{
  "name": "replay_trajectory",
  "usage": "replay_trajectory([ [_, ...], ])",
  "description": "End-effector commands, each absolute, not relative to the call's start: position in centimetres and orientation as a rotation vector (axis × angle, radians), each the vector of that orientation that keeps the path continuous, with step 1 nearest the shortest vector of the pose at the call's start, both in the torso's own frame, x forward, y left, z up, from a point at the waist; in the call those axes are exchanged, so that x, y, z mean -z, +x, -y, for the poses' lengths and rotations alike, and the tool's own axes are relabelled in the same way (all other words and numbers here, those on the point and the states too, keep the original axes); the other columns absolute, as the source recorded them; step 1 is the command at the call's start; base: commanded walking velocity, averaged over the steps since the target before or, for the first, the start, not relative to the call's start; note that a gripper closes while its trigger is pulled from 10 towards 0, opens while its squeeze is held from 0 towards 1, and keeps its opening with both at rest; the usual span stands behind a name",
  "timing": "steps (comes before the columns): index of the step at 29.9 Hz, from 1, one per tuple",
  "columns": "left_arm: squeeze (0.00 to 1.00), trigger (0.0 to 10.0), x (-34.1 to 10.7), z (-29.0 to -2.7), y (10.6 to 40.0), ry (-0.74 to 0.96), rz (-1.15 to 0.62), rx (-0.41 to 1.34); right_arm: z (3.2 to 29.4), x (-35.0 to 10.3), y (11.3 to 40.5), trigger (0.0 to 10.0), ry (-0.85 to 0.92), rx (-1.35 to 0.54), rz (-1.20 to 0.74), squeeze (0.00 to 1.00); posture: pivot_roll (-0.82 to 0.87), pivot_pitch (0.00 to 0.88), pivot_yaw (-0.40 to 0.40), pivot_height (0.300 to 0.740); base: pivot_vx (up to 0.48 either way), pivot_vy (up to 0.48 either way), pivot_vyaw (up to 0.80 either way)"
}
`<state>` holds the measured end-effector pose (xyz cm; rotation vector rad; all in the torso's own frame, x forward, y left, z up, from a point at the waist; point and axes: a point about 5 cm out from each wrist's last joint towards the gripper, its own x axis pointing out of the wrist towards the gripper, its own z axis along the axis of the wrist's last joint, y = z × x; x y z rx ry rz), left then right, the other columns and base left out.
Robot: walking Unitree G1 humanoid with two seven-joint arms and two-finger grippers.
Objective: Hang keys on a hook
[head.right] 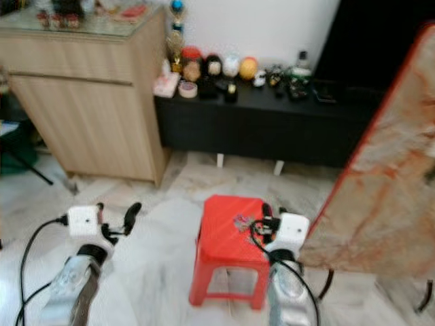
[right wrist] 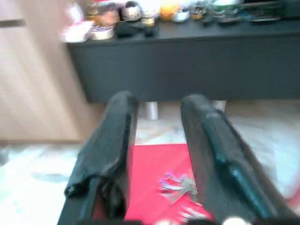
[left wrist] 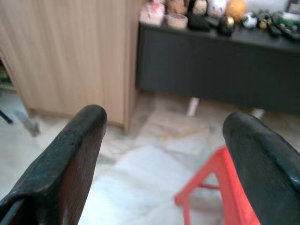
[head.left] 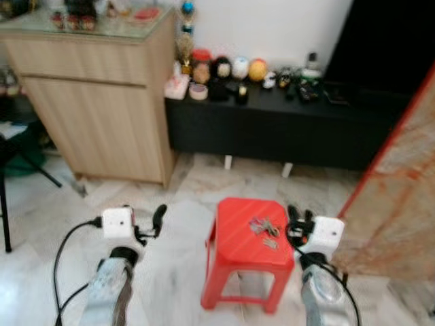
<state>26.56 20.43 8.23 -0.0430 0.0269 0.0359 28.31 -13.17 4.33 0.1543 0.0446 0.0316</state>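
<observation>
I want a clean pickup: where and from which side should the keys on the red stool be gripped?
Probably from above, by the right gripper beside them. The keys lie flat and spread on the red stool, so pinch the bunched middle; blur hides any ring.

Stool (head.left: 239, 239): red plastic, smooth, faint sheen on seat.
Keys (head.left: 264, 229): grey metal, dull glint.
Floor (head.left: 177, 272): pale veined marble-look tile, polished, reflective.
Cabinet (head.left: 102, 115): light wood-grain laminate, matt; glass-like glossy top.
Low table (head.left: 285, 129): black, matt, smooth.
Left end effector (head.left: 158, 217): black fingers (left wrist: 70, 159), matt, finely textured, rubber-like.
Right end effector (head.left: 299, 216): black fingers (right wrist: 213, 154), slight sheen.
Arms: silver metal, brushed; white plastic wrist housings.
Slab at right (head.left: 397, 204): rust-mottled stone look, red edge.
</observation>
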Motion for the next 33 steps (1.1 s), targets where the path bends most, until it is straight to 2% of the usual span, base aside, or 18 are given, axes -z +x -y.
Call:
replay_trajectory([
  [1,0.00,10.0,-8.40,-19.41,26.80,-0.048,-0.022,-0.002,14.39,-4.07,27.98,10.0,0.146,0.006,-0.053,0.00,0.07,0.000,-0.056,0.740,0.341,0.000,0.40],
  [5,0.00,10.0,-8.42,-19.38,26.88,-0.049,-0.021,-0.003,14.40,-4.10,27.98,10.0,0.143,0.005,-0.054,0.00,0.07,0.008,-0.059,0.740,0.341,0.000,0.80],
  [26,0.00,10.0,-8.31,-19.01,26.83,-0.047,-0.024,0.000,14.65,-3.84,27.98,10.0,0.179,0.029,-0.082,0.00,0.07,0.030,-0.068,0.740,0.339,0.000,0.00],
  [33,0.00,10.0,-8.31,-18.87,26.54,-0.060,-0.017,0.010,15.14,-4.07,27.79,10.0,0.177,0.062,-0.054,0.00,0.07,0.034,-0.067,0.740,0.000,0.000,0.00],
])
